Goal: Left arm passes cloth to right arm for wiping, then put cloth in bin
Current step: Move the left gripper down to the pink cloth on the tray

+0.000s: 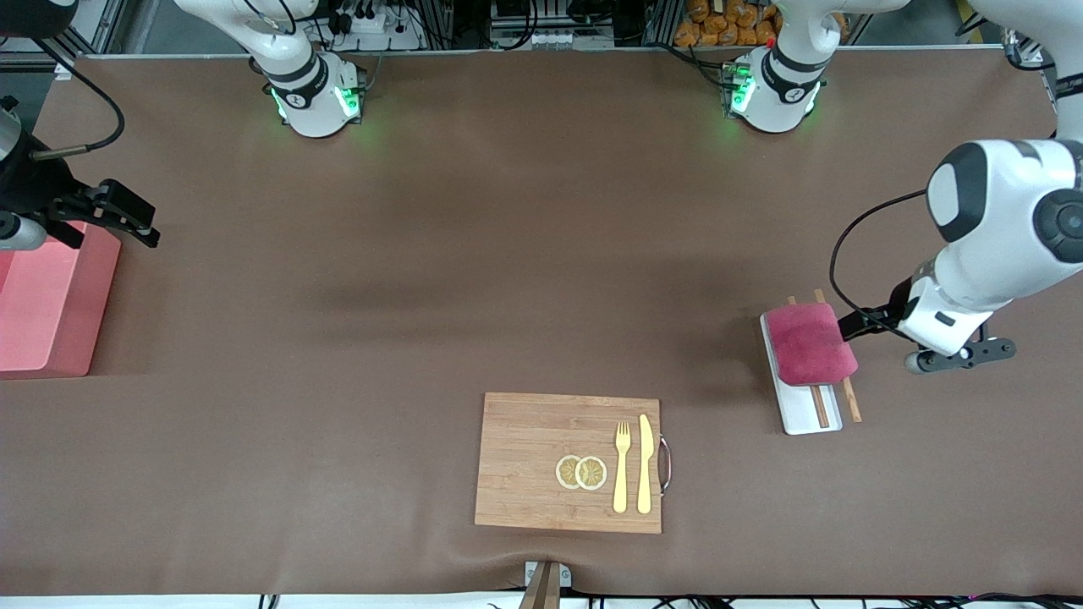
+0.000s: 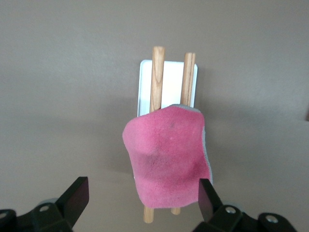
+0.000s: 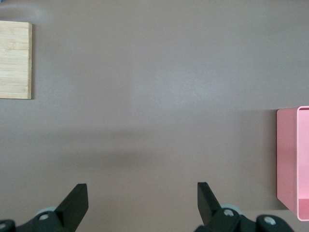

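At the right arm's end of the table you've got the bin [image 1: 46, 309], pink, w/ the right gripper [image 1: 127, 216] up in the air just over its edge – fingers [image 3: 75, 203] spread wide, nothing in them. The right arm waits there. Toward mid-table, near the front camera, a wooden cutting board [image 1: 541, 461] carries two lemon slices [image 1: 581, 472], a fork [image 1: 622, 465] and a knife [image 1: 645, 463], side by side. Toward the left arm's end you see the cloth [image 1: 808, 342], magenta-red, draped over two wooden sticks [image 1: 821, 406] that lie across a flat white tray [image 1: 804, 414]. The left gripper [image 2: 142, 198] hangs just beside the cloth – fingers wide apart, not touching it, empty.
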Robot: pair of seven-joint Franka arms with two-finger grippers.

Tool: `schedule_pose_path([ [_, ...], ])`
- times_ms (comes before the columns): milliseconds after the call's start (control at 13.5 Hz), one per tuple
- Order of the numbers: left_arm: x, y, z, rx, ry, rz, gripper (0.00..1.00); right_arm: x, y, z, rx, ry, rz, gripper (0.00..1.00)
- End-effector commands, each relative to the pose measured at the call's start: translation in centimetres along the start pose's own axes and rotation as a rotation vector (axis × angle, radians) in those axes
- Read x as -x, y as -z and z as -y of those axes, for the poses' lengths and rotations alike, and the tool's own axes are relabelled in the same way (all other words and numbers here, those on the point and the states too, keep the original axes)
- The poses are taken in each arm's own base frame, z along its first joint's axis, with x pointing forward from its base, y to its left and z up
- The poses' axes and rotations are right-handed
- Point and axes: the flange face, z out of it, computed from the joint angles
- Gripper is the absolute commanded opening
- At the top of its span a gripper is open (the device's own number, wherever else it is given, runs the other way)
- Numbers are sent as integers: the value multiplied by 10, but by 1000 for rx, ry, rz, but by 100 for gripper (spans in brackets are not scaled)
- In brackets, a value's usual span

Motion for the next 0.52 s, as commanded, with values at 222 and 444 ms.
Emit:
schedule_pose_path([
  [222,-5,-56,-4,-36,-9,50,94,-1,0,-8,-6,-2,5,100],
  [444,-2,-76,-3,-44,-8,86,81,-2,-2,-8,-7,0,10,100],
])
